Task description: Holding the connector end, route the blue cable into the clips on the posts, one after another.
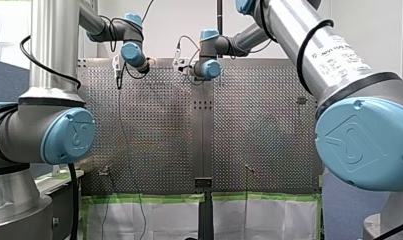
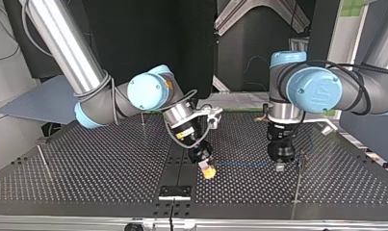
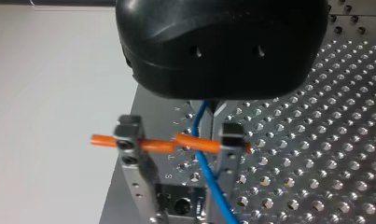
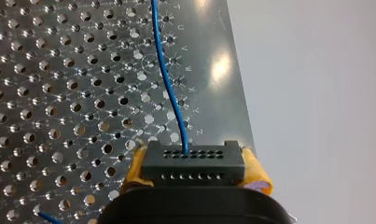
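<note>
Our right claw [image 2: 208,170] clamps the connector [image 4: 193,164] to lead the blue cable [image 2: 239,164], which stretches low over the desk [image 2: 85,163] to our left claw [image 3: 180,142], whose parted fingers, we judge, loosely guide it.

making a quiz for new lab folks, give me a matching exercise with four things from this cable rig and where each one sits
Things:
1 connector
2 blue cable
3 orange rod
4 thin post

Places:
a upright on the perforated table, at the top view's left
b clamped between the right end effector's yellow pads
c passing loosely between the left end effector's metal fingers
d bridging those fingers' tips

Pairs: 1-b, 2-c, 3-d, 4-a
</note>
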